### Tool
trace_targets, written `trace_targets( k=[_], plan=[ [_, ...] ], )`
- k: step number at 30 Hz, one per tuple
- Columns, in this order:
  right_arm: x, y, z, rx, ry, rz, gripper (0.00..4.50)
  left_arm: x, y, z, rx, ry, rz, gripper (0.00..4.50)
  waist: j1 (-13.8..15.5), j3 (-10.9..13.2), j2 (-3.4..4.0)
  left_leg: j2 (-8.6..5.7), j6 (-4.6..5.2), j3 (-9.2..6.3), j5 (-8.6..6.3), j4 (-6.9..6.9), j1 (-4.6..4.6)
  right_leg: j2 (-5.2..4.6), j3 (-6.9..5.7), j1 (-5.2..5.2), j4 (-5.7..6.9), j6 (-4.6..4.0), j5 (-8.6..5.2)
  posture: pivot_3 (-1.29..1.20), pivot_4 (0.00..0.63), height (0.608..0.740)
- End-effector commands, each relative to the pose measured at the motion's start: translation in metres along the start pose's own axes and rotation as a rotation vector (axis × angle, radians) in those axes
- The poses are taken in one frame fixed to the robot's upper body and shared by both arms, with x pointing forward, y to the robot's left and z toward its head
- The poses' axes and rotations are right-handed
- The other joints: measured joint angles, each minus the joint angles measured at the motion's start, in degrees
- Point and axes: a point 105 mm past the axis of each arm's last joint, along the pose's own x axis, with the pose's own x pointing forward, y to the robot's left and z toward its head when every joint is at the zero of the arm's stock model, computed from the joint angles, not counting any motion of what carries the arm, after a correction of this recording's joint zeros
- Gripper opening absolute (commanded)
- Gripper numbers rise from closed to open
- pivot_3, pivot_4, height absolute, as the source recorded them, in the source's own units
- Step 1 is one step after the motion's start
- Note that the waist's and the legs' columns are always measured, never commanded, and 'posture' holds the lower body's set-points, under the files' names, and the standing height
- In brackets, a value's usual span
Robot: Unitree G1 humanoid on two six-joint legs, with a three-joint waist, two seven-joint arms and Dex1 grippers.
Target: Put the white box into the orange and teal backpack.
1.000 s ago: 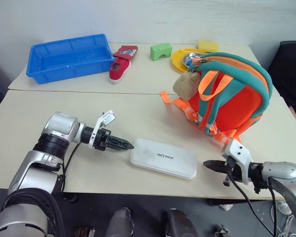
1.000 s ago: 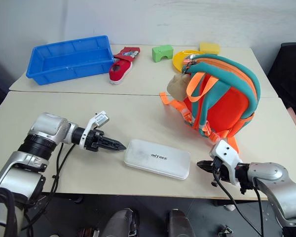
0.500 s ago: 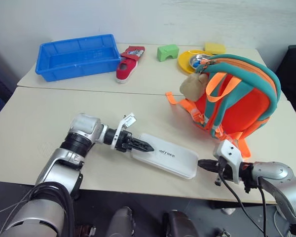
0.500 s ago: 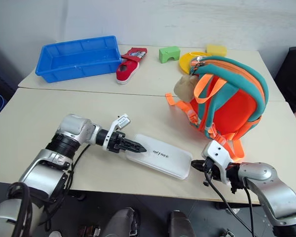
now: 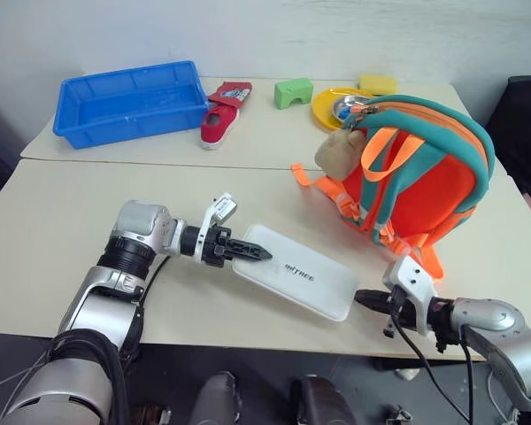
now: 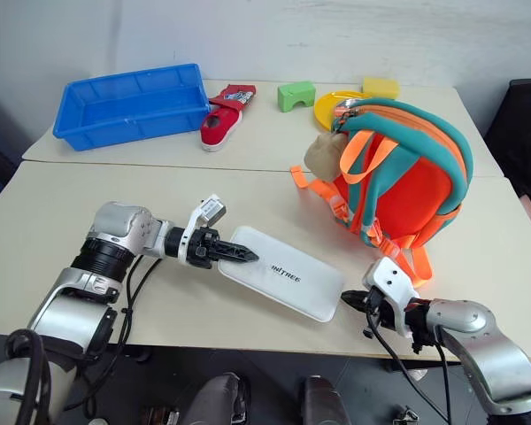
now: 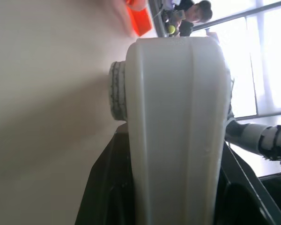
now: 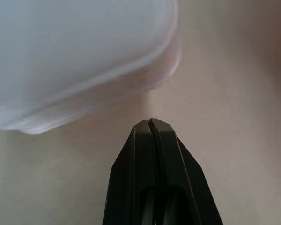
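On the far left of the back table, well beyond the left gripper (image 5: 258, 253), lies a blue tray (image 5: 124, 100). Just to its right sits a red shoe (image 5: 221, 113), then a green block (image 5: 291, 92), a yellow plate (image 5: 329, 105) and a yellow sponge (image 5: 375, 83), all far from both pincers.

On the near table the left gripper reaches in from the left, pointing rightward and slightly down. Its two black fingers (image 7: 107, 187) straddle the left short end of the white box (image 5: 296, 280), one on each side of the case's thin edge, as the left wrist view shows; they pinch that end. The box is tilted with its left end raised off the table, running from the left pincer's tips diagonally toward the right gripper (image 5: 365, 299), with dark lettering on its top.

The right gripper comes in from the lower right, pointing leftward at the box's right end. Its fingers are pressed together with nothing between them, and the tips sit just beside the box's rounded corner; the right wrist view shows a thin strip of table (image 8: 234, 93) between tip and box, so they look apart.

The orange and teal backpack (image 5: 422, 173) stands upright beyond the right gripper and to the right of the left one. A tan plush bear (image 5: 336, 150) hangs at its upper left, and orange straps (image 5: 332, 190) trail onto the table toward the box.
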Motion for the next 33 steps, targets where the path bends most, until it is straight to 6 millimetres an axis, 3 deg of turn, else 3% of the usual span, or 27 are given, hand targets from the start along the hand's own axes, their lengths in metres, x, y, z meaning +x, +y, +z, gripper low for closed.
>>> trace_targets(
  k=[1, 7, 13, 14, 24, 27, 30, 33],
  plan=[
    [-0.024, -0.009, 0.027, 0.03, -0.126, -0.111, 0.35, -0.012, -0.027, 0.012, 0.077, -0.09, -0.091, 1.26, 0.04, 0.0, 0.0, 0.01, 0.0, 0.0, 0.0, 0.01, 0.0, 0.0, 0.0, 0.01, 0.0, 0.0, 0.0, 0.0, 0.15, 0.74],
    [-0.059, -0.023, 0.046, 0.12, -0.24, -0.269, 2.17, -0.041, -0.035, 0.028, 0.192, -0.29, -0.007, 1.26, 0.04, 0.0, 0.0, 0.03, -0.02, -0.04, 0.01, -0.01, 0.04, 0.01, -0.02, 0.06, 0.0, 0.0, 0.0, 0.0, 0.15, 0.74],
    [-0.038, -0.033, 0.071, 0.171, -0.337, -0.248, 4.33, -0.072, -0.045, 0.037, 0.274, -0.439, 0.052, 1.26, -0.61, 0.0, 0.0, 0.02, -0.18, -0.03, 0.11, -0.22, 0.11, 0.03, -0.02, -0.01, 0.03, 0.0, 0.0, 0.0, 0.15, 0.74],
    [-0.032, -0.038, 0.075, 0.179, -0.35, -0.255, 4.48, -0.077, -0.047, 0.04, 0.284, -0.459, 0.067, 1.26, -0.66, 0.0, 0.0, 0.02, -0.21, -0.03, 0.13, -0.28, 0.11, 0.04, -0.02, -0.06, 0.02, 0.0, 0.0, 0.0, 0.15, 0.74],
    [0.026, -0.084, 0.124, 0.242, -0.504, -0.279, 4.48, -0.101, -0.056, 0.058, 0.374, -0.576, 0.173, 1.26, -1.39, 0.01, -0.01, 0.02, -0.26, -0.01, 0.2, -0.4, 0.04, 0.04, -0.04, -0.19, 0.13, 0.0, 0.0, 0.0, 0.15, 0.74],
    [0.03, -0.087, 0.132, 0.23, -0.542, -0.267, 3.87, -0.107, -0.057, 0.06, 0.4, -0.616, 0.196, 1.26, -1.4, 0.01, -0.01, 0.0, -0.24, 0.01, 0.2, -0.42, -0.02, 0.02, -0.04, -0.21, 0.12, 0.0, 0.0, 0.0, 0.15, 0.74],
    [0.03, -0.082, 0.136, 0.229, -0.562, -0.216, 2.9, -0.118, -0.052, 0.072, 0.456, -0.723, 0.286, 1.26, -1.4, 0.01, -0.01, 0.0, -0.23, 0.01, 0.19, -0.42, -0.05, 0.02, -0.05, -0.22, 0.11, 0.0, 0.0, 0.0, 0.15, 0.74],
    [0.027, -0.063, 0.141, 0.202, -0.564, -0.102, 1.81, -0.13, -0.056, 0.088, 0.495, -0.847, 0.313, 1.26, -1.38, 0.01, -0.01, 0.02, -0.23, 0.01, 0.19, -0.38, -0.04, 0.02, -0.06, -0.2, 0.13, 0.0, 0.0, 0.0, 0.15, 0.74]
  ],
)
